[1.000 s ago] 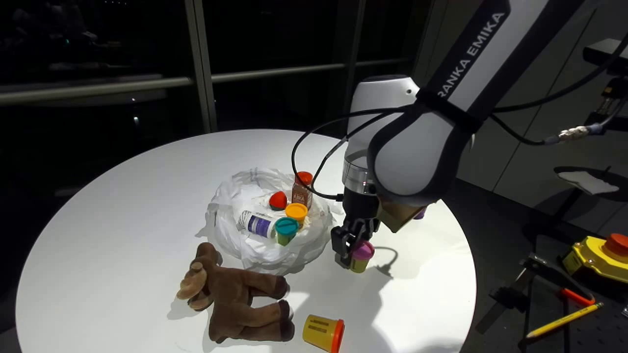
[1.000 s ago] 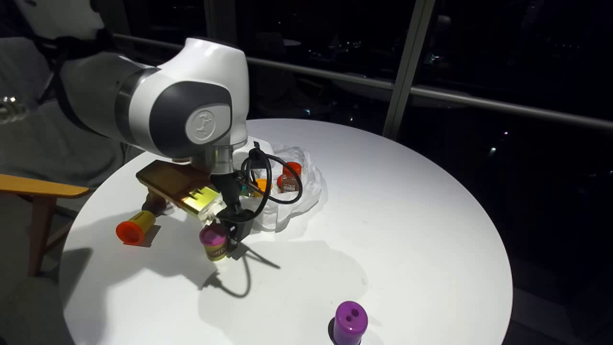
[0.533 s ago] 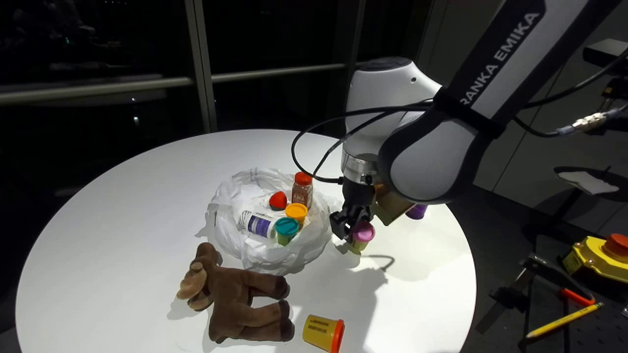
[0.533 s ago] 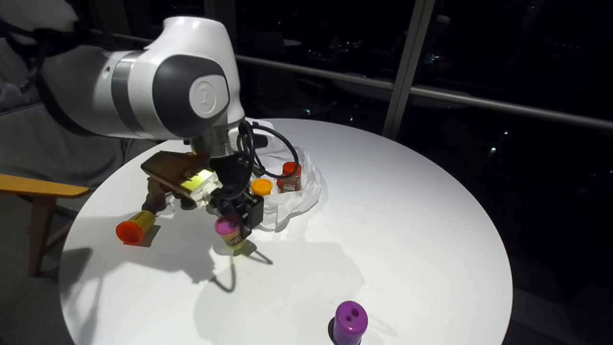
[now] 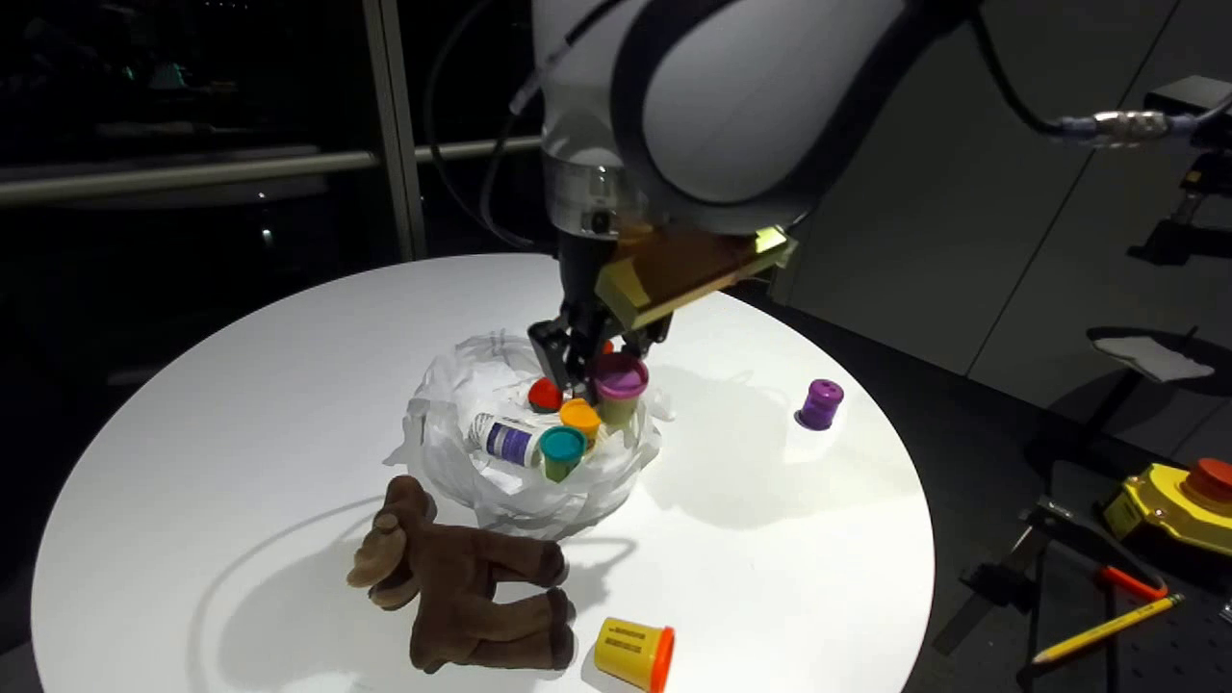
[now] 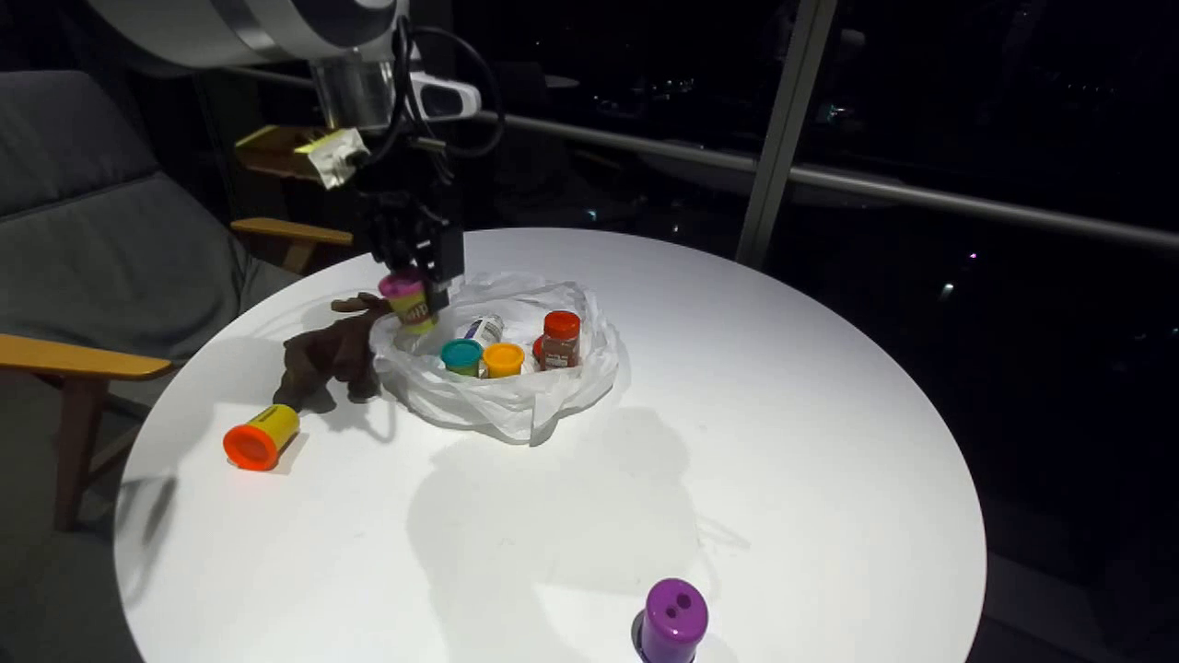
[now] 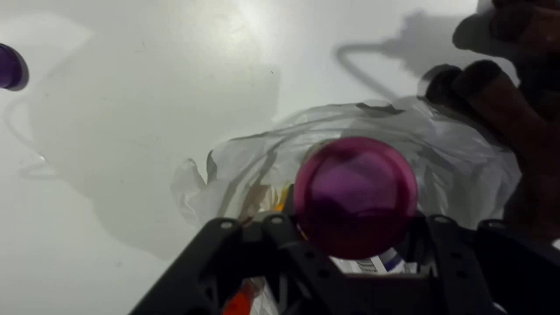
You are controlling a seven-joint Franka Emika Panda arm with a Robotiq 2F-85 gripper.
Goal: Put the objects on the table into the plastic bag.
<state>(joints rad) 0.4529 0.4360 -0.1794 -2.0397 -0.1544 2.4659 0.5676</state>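
Observation:
My gripper (image 7: 355,214) is shut on a pink-lidded yellow cup (image 7: 356,179), upright between its fingers. In both exterior views the cup hangs above the plastic bag (image 6: 461,410), a crinkled whitish ring spread on the white table (image 6: 783,442). Inside the bag sit a teal-lidded cup (image 5: 562,452), an orange-lidded cup (image 6: 504,359), a red-capped jar (image 6: 560,341), a white bottle with a purple label (image 5: 505,440) and a small red item (image 5: 545,394). Outside it lie a brown plush toy (image 5: 462,597), a yellow cup with an orange lid (image 5: 630,653) and a purple container (image 6: 674,615).
The plush toy lies close beside the bag's rim. A boxy attachment (image 5: 693,269) sticks out from the wrist above the gripper. A grey chair (image 6: 83,212) stands by the table, and a yellow box with a red button (image 5: 1179,505) is off its edge.
My gripper has lifted the pink-lidded cup off the table and carried it over the bag. The jaws closed further during this second. The other objects have stayed in place.

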